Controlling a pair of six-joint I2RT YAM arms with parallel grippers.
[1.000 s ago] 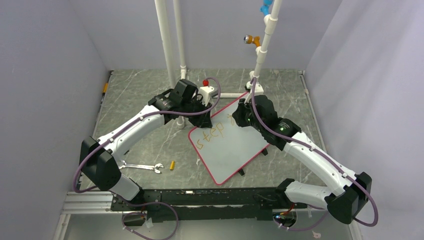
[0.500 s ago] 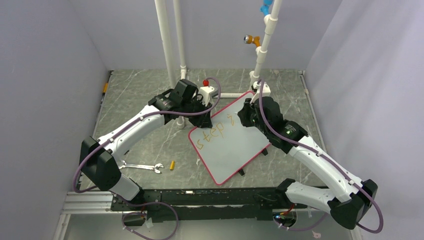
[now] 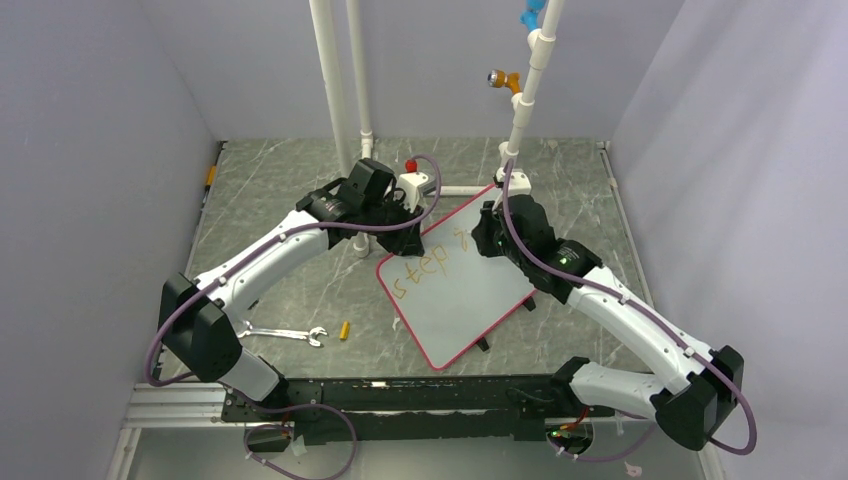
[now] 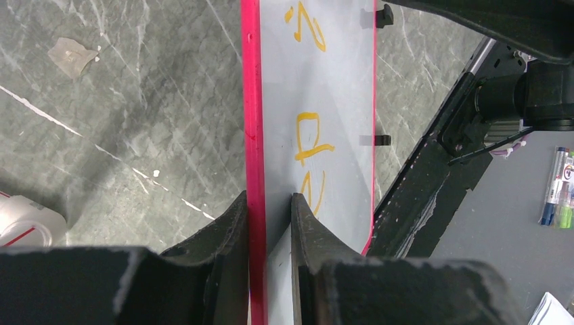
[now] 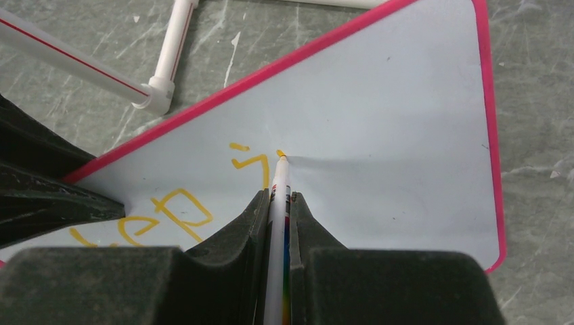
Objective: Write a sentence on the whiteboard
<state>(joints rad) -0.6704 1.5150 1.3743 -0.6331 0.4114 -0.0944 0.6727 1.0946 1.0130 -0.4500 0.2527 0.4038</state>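
The whiteboard (image 3: pixel 470 300), white with a red-pink rim, lies tilted on the grey table. My left gripper (image 3: pixel 408 212) is at its far left edge. In the left wrist view the left gripper (image 4: pixel 269 200) is shut on the rim of the whiteboard (image 4: pixel 325 74). The sentence (image 3: pixel 425 268) is in orange letters, reading "step i" plus a first stroke beyond it (image 5: pixel 172 210). My right gripper (image 5: pixel 277 196) is shut on a white marker (image 5: pixel 279 177), whose orange tip rests on the whiteboard (image 5: pixel 392 115) just right of the "i". In the top view the right gripper (image 3: pixel 487 232) covers that spot.
A wrench (image 3: pixel 283 334) and a small yellow cap (image 3: pixel 345 330) lie on the table left of the board. White pipes (image 3: pixel 335 90) stand at the back, and another pipe (image 5: pixel 172 47) lies beside the board's far edge. Walls close in on both sides.
The right gripper swung a little to the right with the marker, then came back left to the end of the writing. The left arm has stayed still on the rim.
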